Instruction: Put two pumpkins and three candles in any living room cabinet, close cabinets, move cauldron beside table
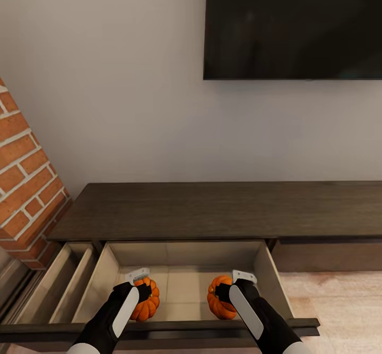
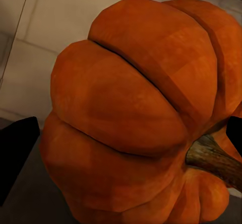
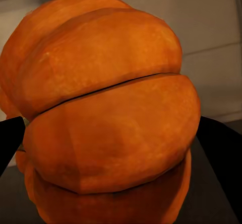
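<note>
Two ribbed bright-orange pumpkins, the left one [image 1: 146, 302] with a brown woody stem [image 2: 214, 158] and the right one [image 1: 219, 299], are seen against the pale beige lining of the open drawer [image 1: 183, 282]. The long low cabinet [image 1: 223, 210] is coloured dark brown with a fine wood grain. A red-brick column with pale mortar lines [image 1: 24, 184], a plain off-white wall [image 1: 116, 89], a black screen [image 1: 293, 25] and light wood flooring [image 1: 339, 311] are shown around it.

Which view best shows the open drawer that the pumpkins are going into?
The head view: the drawer shows whole, pulled out of the cabinet, with both pumpkins over its pale floor. The two wrist views show just slivers of pale drawer floor behind a close-up pumpkin.
</note>
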### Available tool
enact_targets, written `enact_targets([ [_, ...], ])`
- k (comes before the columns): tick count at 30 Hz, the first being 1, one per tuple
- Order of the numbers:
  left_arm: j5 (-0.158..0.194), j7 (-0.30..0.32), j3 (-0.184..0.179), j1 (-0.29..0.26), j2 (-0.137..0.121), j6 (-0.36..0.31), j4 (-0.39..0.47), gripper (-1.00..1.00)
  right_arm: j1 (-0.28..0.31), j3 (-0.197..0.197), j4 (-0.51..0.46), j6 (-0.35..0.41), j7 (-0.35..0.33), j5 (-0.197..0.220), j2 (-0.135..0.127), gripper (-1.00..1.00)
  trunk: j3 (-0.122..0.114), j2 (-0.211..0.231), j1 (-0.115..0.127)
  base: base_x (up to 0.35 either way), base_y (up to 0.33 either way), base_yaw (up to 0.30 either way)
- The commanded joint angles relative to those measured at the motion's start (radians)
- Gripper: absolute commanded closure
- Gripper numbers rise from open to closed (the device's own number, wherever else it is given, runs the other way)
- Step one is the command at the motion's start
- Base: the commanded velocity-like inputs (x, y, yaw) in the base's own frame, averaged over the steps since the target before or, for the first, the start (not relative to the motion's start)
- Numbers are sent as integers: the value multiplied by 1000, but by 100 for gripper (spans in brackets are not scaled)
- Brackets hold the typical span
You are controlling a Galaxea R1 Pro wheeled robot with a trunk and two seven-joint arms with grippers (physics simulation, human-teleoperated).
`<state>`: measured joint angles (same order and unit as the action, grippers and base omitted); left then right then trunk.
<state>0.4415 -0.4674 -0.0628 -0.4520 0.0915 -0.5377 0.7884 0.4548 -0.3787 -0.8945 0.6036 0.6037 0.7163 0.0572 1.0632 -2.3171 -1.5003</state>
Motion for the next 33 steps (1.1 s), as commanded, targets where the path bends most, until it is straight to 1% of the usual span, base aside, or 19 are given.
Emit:
enact_targets([
  [1,9,-10,-4,0,-1,-1,2,100,1,-3,-1,0,10,9,0,100,4,-8,-4,0,0,0],
  [2,9,-10,-4,0,-1,-1,2,100,1,-3,-1,0,10,9,0,100,7,-15,-8,0,0,0],
  [3,9,-11,-4,0,-1,-1,2,100,1,-3,-1,-1,10,9,0,-100,7,-15,-8,0,0,0],
  [11,9,-12,-5,0,-3,-1,3,100,1,-2,-2,1,9,9,0,-100,7,-15,-8,0,0,0],
  [12,9,-11,-5,0,-3,-1,3,-100,1,-2,-1,1,9,9,0,-100,7,-15,-8,0,0,0],
  [20,9,-8,-3,0,-4,-1,25,-100,1,-2,-1,1,7,9,0,-100,7,-15,-8,0,0,0],
  [25,13,-5,-2,0,-5,-3,41,-100,1,-2,-2,1,7,9,0,-100,-8,20,12,0,0,0],
  [28,19,-3,-1,0,-7,-7,65,-100,1,-2,-3,2,7,9,0,-100,-18,41,23,0,0,0],
  [30,21,-2,2,0,-7,-26,80,-100,1,-2,-3,3,7,9,0,-100,-24,55,31,0,0,0],
  [32,23,-2,5,0,-8,-71,106,-100,1,-2,-3,5,6,10,0,-100,-30,69,38,0,0,0],
  [33,24,-2,5,1,-8,-81,113,-100,1,-2,-3,5,6,10,0,-100,-34,76,42,0,0,0],
])
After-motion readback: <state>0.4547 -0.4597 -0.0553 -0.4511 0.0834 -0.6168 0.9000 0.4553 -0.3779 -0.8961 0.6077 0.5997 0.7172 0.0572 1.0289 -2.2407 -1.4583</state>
